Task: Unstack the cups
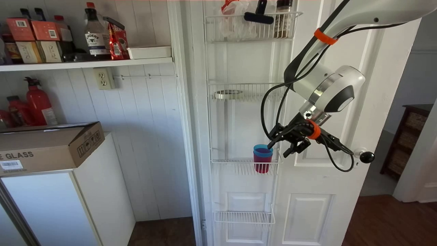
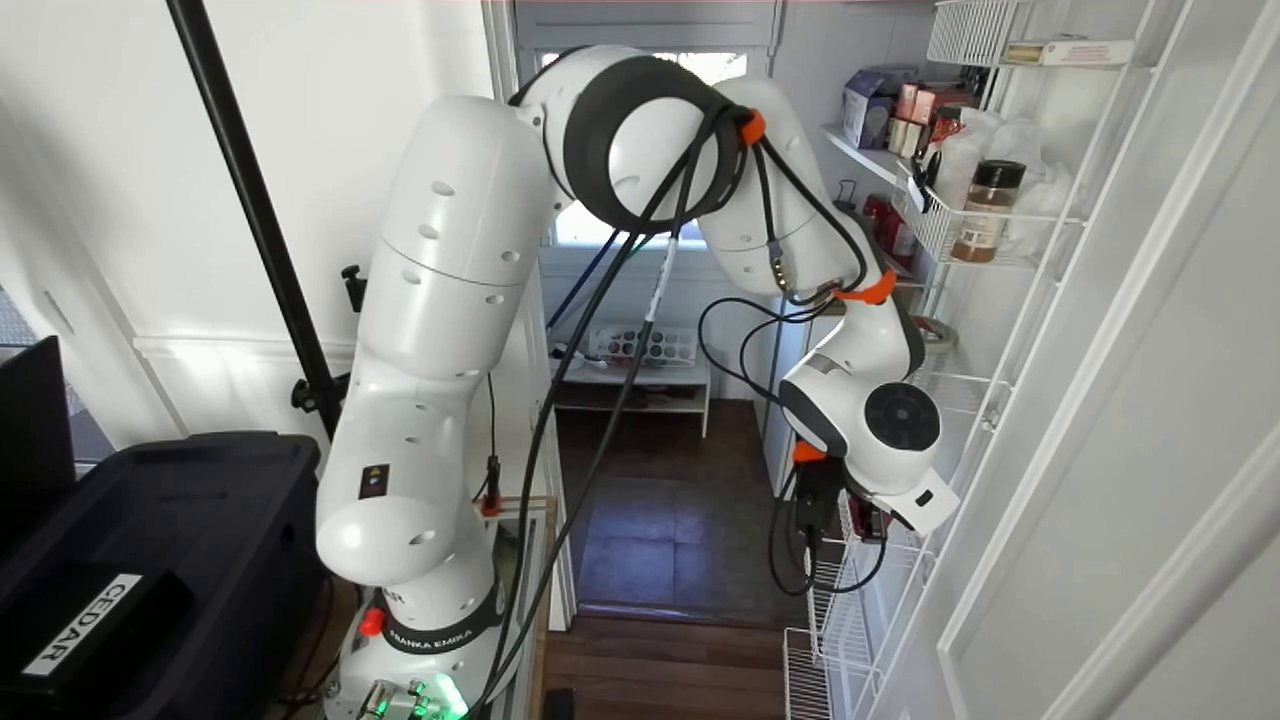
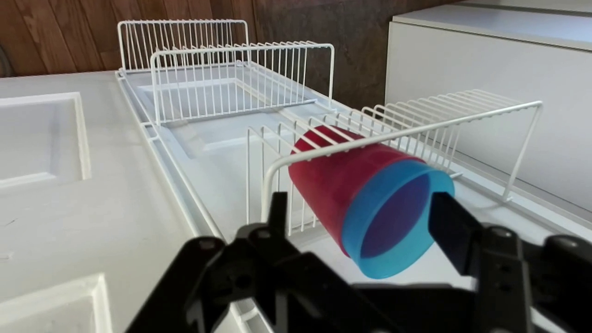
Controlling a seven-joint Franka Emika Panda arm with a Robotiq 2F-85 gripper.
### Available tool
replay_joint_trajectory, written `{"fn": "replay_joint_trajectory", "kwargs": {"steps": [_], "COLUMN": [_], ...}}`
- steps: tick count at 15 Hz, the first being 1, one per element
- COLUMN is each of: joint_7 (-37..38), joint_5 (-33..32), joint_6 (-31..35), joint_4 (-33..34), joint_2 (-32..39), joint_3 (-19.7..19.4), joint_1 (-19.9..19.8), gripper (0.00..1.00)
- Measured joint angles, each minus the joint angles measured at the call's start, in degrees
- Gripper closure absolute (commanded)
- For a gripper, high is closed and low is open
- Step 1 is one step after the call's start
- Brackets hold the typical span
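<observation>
The blue cup (image 1: pixel 263 149) is nested inside the pink-magenta cup (image 1: pixel 263 164), and only its rim band stands out above the pink one. The stack stands upright in a white wire door basket. In the wrist view the blue rim (image 3: pixel 395 263) faces the camera, with the pink cup's wall (image 3: pixel 330 185) behind the basket's front rail. My gripper (image 1: pixel 278 150) is beside and slightly above the cups' mouth. In the wrist view the fingers (image 3: pixel 360 203) are wide apart and empty; the right finger overlaps the blue rim in the picture. I cannot tell whether it touches.
The wire basket's front rail (image 3: pixel 407 132) runs across the pink cup. More wire shelves (image 1: pixel 244 217) hang below and above on the white door (image 1: pixel 309 212). A tape roll (image 1: pixel 228 94) lies on the shelf above. A door knob (image 1: pixel 367 157) is beside the gripper.
</observation>
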Motion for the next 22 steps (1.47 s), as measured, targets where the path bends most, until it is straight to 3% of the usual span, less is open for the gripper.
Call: {"fn": "replay_joint_trajectory", "kwargs": {"steps": [2, 5, 6, 8, 9, 11, 13, 16, 20, 22], "joint_7": [0.35, 0.54, 0.64, 1.28, 1.51, 1.56, 1.55, 1.44, 1.39, 1.38], "joint_5": [0.18, 1.52, 1.83, 2.28, 2.77, 4.18, 6.29, 11.07, 16.64, 17.98], "joint_6": [1.2, 3.52, 4.24, 5.62, 6.17, 6.85, 7.02, 7.17, 8.1, 8.56], "joint_4": [0.0, -0.01, -0.02, -0.02, -0.02, -0.02, 0.0, 0.08, 0.37, 0.44], "joint_2": [0.0, 0.0, 0.0, 0.0, 0.0, 0.0, 0.0, 0.0, 0.15, 0.24], "joint_3": [0.04, 0.25, 0.32, 0.42, 0.52, 0.83, 1.3, 2.36, 3.46, 3.71], "joint_1": [0.02, 0.09, 0.09, 0.1, 0.11, 0.11, 0.11, 0.11, 0.27, 0.41], "gripper": [0.06, 0.34, 0.37, 0.31, 0.18, 0.04, 0.0, 0.18, 0.49, 0.58]}}
